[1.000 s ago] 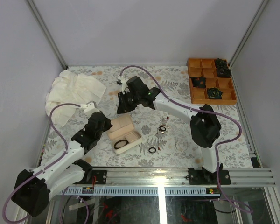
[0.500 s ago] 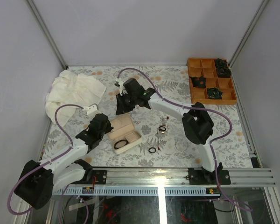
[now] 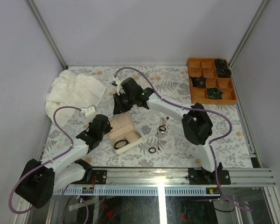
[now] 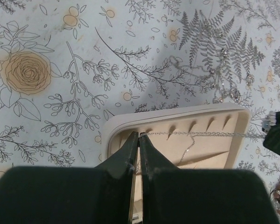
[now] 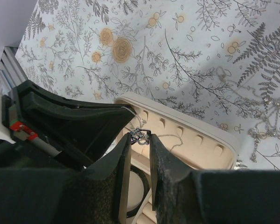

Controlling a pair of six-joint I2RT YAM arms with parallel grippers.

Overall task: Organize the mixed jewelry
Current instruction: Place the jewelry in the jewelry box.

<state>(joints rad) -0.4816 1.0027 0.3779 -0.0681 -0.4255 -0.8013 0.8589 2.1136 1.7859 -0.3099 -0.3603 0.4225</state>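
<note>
Currently left gripper [image 4: 138,136] pinched shut on thin chain [image 4: 214,134], right gripper [image 5: 140,136] narrow, nipping its charm end; risk: overtension slips chain off box [image 4: 177,113] notches.

Beige box [image 3: 121,124]; orange tray [image 3: 192,88]; white cloth [image 3: 74,91]; floral-print tablecloth [image 3: 224,140]; black ring [image 3: 152,150]; silvery chain [image 4: 210,134].

Floral-print tabletop [image 3: 233,128] w/ plain grey walls [image 3: 144,32], alu rail [image 3: 245,175] at front.
</note>
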